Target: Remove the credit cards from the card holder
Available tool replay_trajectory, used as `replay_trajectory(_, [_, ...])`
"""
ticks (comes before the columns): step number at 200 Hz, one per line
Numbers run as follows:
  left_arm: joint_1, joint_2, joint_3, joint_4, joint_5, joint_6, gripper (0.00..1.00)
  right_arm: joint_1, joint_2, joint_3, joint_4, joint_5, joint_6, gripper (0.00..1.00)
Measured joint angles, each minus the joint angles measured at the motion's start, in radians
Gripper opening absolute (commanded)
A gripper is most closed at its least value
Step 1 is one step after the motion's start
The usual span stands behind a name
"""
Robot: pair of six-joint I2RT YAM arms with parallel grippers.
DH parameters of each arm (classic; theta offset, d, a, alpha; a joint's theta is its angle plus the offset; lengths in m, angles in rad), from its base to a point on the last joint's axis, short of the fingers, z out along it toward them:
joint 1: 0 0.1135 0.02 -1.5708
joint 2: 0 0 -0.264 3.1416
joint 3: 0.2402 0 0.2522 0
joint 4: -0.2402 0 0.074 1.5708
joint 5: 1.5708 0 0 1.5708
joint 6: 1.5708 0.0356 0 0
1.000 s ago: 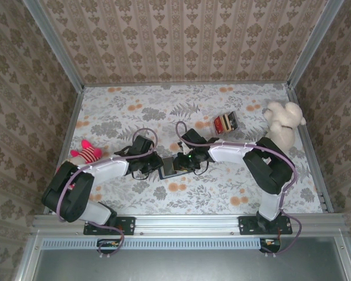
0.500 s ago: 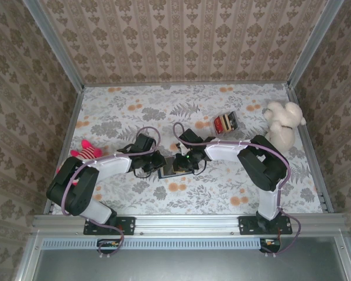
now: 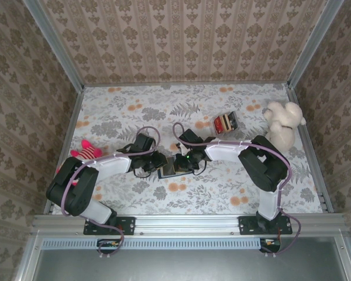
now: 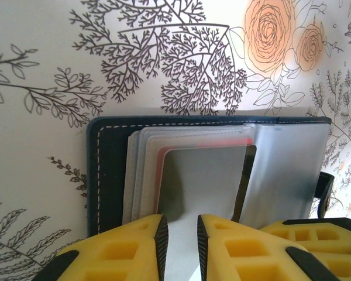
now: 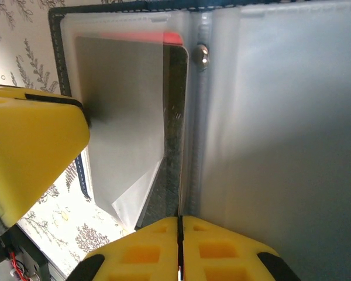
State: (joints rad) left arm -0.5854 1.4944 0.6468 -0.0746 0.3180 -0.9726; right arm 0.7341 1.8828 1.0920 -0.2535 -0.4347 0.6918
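The dark navy card holder (image 3: 170,170) lies open on the floral table between my two grippers. In the left wrist view its stitched navy edge (image 4: 108,170) frames several frosted sleeves. A grey card (image 4: 202,181) stands partly out of them, and a red card (image 4: 222,143) peeks out behind it. My left gripper (image 4: 180,228) is narrowly open, its tips over the grey card's near end. My right gripper (image 5: 180,225) is shut at the fold of the holder's frosted leaf (image 5: 269,117). There the grey card (image 5: 120,117) and a red strip (image 5: 143,36) also show.
A red, cream and brown striped block (image 3: 225,123) lies behind the holder to the right. A white plush animal (image 3: 282,126) stands by the right wall and a pink striped toy (image 3: 86,152) by the left. Patterned walls close in three sides.
A second ago the left arm swung a little toward the holder and the right arm drew in slightly. Over the last half second nothing has visibly moved.
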Motion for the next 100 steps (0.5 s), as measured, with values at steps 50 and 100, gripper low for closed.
replay_trajectory(50, [0.005,-0.004,-0.014,0.010,-0.001,-0.003,0.21,0.000,-0.059,-0.042,0.022,0.000,0.024,0.20])
replay_trajectory(100, [0.006,-0.004,-0.030,0.039,0.000,-0.015,0.19,0.000,-0.058,-0.053,0.068,-0.030,0.052,0.20])
